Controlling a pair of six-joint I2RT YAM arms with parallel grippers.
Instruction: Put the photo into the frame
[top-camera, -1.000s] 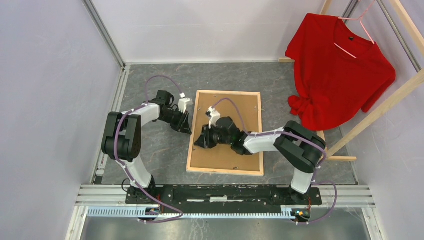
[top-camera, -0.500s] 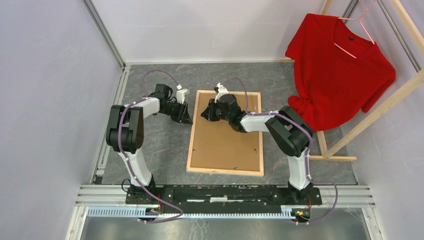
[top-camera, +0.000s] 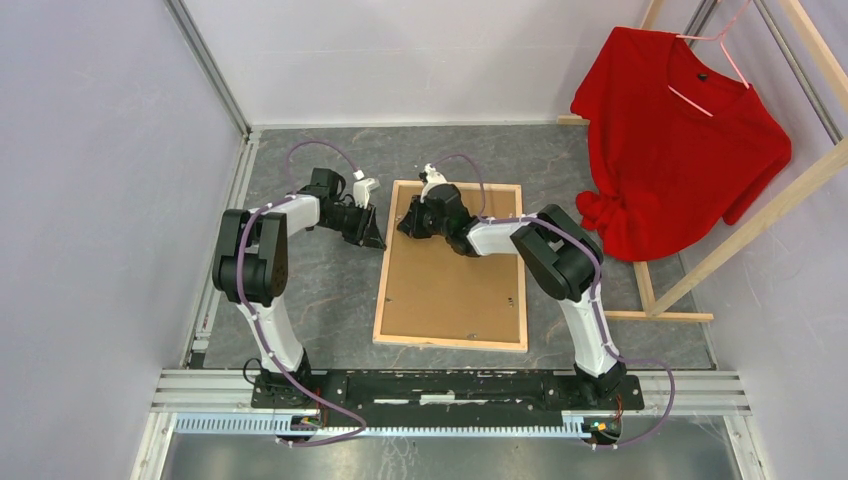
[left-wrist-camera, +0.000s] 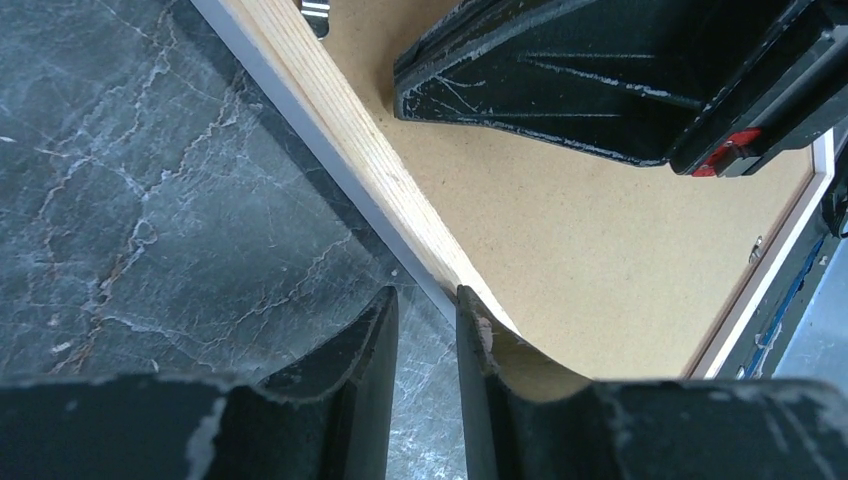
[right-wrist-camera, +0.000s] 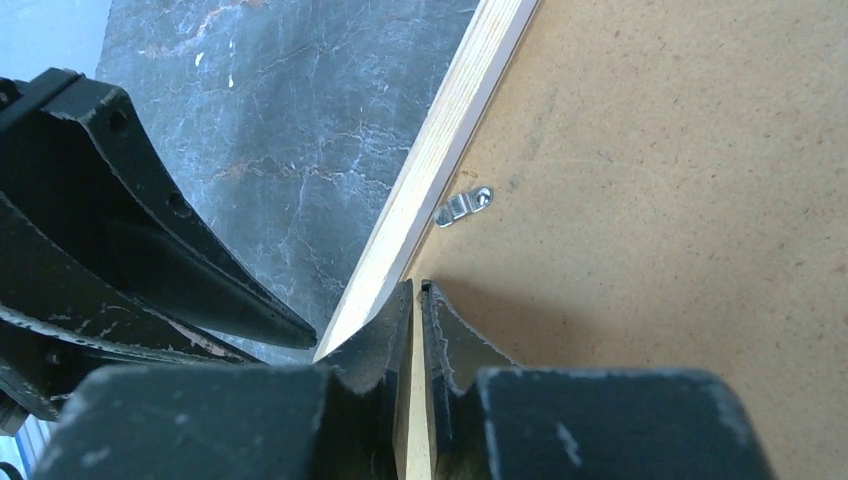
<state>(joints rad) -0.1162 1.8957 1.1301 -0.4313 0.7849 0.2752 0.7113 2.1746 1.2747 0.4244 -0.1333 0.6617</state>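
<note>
The frame (top-camera: 381, 290) lies face-down with a hardboard backing (top-camera: 450, 290) in it; the photo is not seen, so whether it is underneath cannot be told. The right gripper (right-wrist-camera: 417, 288) is all but closed on nothing beside a metal tab (right-wrist-camera: 463, 206), and the left gripper (left-wrist-camera: 428, 300) is slightly parted, empty, at the left rail. The tab is best nudged sideways with low tips while the rail is braced.

The left gripper (top-camera: 378, 240) and right gripper (top-camera: 404, 222) sit close together at the far left corner of the frame (top-camera: 450, 342), so that spot is tight. The table (top-camera: 320, 300) left of the frame is bare. A red shirt (top-camera: 680, 150) on a wood rack (top-camera: 740, 225) blocks the far right.
</note>
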